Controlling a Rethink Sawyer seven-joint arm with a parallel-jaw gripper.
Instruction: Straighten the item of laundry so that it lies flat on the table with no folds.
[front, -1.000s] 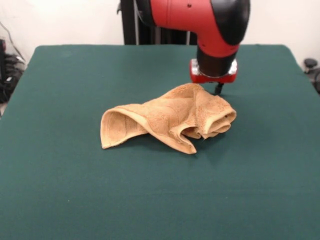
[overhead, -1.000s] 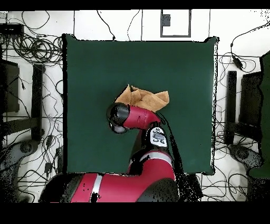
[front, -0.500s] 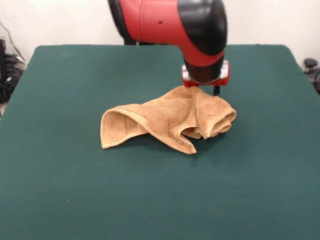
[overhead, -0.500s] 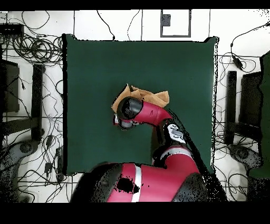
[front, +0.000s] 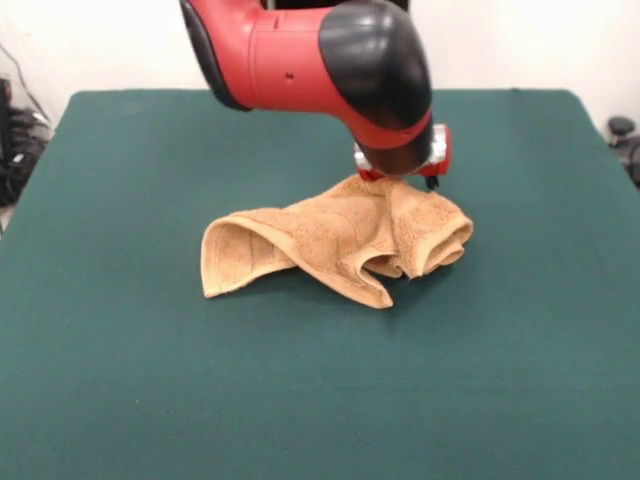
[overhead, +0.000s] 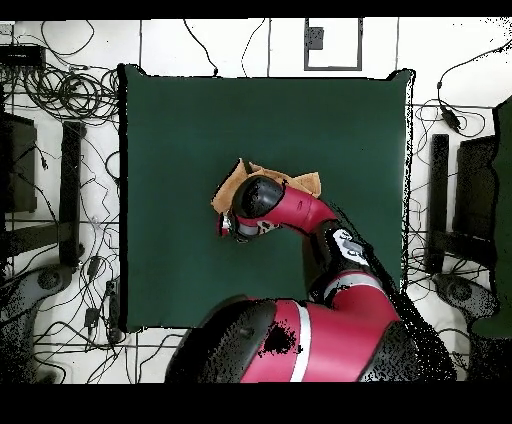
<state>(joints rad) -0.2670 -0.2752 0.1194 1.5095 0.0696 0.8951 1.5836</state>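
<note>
The item of laundry (front: 330, 240) is a tan-orange towel, crumpled in loose folds a little right of the table's (front: 150, 390) middle, with one corner curled up at the left and a rolled fold at the right. My gripper (front: 428, 181) hangs under the red and black wrist, right at the towel's far right edge, and is mostly visible above the cloth. From overhead the arm covers much of the towel (overhead: 306, 183); the gripper (overhead: 234, 226) sits at the towel's left end on the green table (overhead: 190, 120).
Cables and dark equipment (overhead: 60, 150) ring the table on the floor. A black object (front: 622, 128) stands past the table's right edge, and cables (front: 15, 140) lie off its left edge.
The arm has swung leftward in the front view and its wrist has closed in over the towel's far right edge. The towel's shape has not changed.
</note>
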